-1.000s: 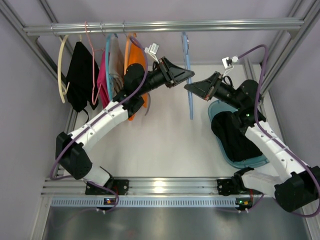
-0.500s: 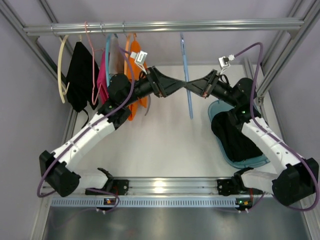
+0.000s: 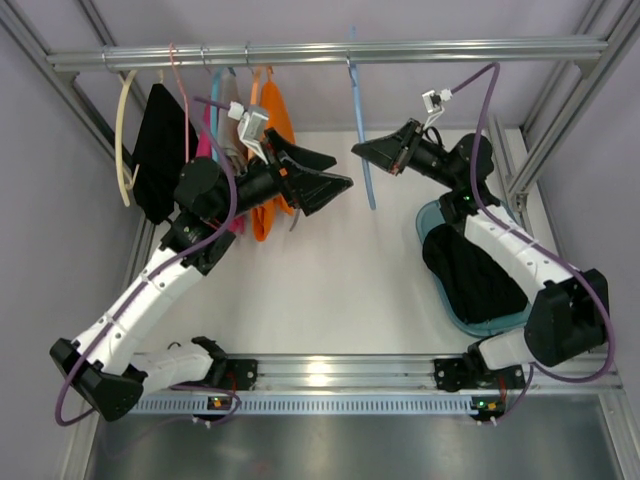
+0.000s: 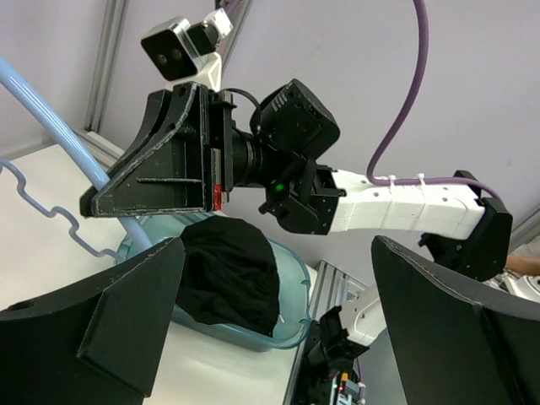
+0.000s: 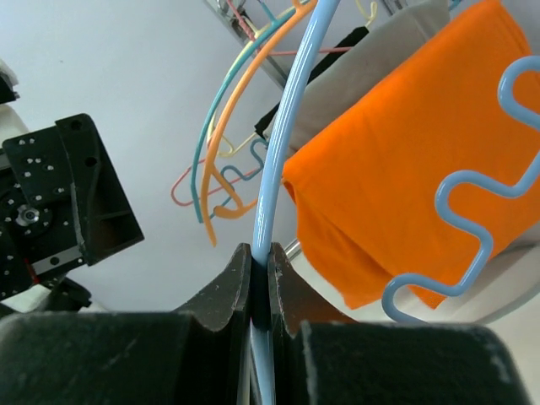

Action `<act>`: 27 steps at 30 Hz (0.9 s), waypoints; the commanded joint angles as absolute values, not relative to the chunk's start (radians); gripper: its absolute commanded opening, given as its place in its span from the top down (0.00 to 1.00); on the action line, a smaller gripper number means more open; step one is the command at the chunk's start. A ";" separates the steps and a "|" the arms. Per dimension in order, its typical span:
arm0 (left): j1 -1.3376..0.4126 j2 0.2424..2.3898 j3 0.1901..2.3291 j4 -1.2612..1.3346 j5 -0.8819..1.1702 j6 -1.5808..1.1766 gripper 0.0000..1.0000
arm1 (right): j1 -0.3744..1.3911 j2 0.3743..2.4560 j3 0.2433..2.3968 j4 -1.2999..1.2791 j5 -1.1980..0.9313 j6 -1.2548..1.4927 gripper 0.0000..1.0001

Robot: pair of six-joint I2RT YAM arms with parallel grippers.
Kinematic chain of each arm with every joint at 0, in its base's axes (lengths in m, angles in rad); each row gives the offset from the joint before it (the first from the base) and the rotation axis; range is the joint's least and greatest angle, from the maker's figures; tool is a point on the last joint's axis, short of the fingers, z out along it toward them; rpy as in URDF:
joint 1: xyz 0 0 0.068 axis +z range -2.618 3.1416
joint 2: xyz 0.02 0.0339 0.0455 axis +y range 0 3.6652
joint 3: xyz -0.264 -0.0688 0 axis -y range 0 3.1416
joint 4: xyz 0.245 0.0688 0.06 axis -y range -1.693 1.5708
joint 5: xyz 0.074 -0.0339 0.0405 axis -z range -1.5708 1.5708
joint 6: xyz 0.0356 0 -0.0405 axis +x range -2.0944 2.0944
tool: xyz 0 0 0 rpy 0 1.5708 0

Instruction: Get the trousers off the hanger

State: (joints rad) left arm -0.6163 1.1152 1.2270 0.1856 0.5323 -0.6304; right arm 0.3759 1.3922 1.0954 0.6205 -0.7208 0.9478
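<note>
Top external view: one pair of black trousers (image 3: 470, 275) is lying bunched in a teal basin (image 3: 510, 322) at about 4 o'clock on the white counter (image 3: 340, 290), off any hanger. The orange trousers (image 3: 277, 115) are hanging draped over an orange hanger (image 5: 221, 152) at about 11 o'clock, under the metal rail (image 3: 450, 50) that is running across the 12 o'clock edge. A bare light-blue hanger (image 3: 362, 150) is being held up close to that rail near 12 o'clock, well apart from the basin.

The right fingers (image 3: 375, 152) are reaching toward 10 o'clock from the basin side and are clenching the light-blue hanger's thin arm. In the right wrist view the two dark pads are pressing that arm from both sides, and the orange trousers are showing just behind it at 2 o'clock.

The left fingers (image 3: 320, 188) are standing spread wide and grasping nothing, pointing toward 3 o'clock just in front of the orange trousers and apart from the light-blue hanger. In the left wrist view they are framing the right arm's wrist, the basin and the black trousers.

Farther toward 9 o'clock on the rail, another black garment (image 3: 160, 150) is hanging on a cream hanger, with a pink hanger beside it.
</note>
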 commanded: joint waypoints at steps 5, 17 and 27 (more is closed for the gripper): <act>-0.595 1.100 1.272 0.176 0.551 -0.591 0.02 | 0.376 1.486 1.250 0.807 -0.742 0.870 1.00; -0.520 1.114 1.376 0.150 0.551 -0.623 0.02 | 0.393 1.627 1.307 0.862 -0.727 0.982 1.00; -0.333 1.094 1.413 0.163 0.525 -0.762 0.02 | 0.446 1.730 1.361 0.900 -0.703 1.074 1.00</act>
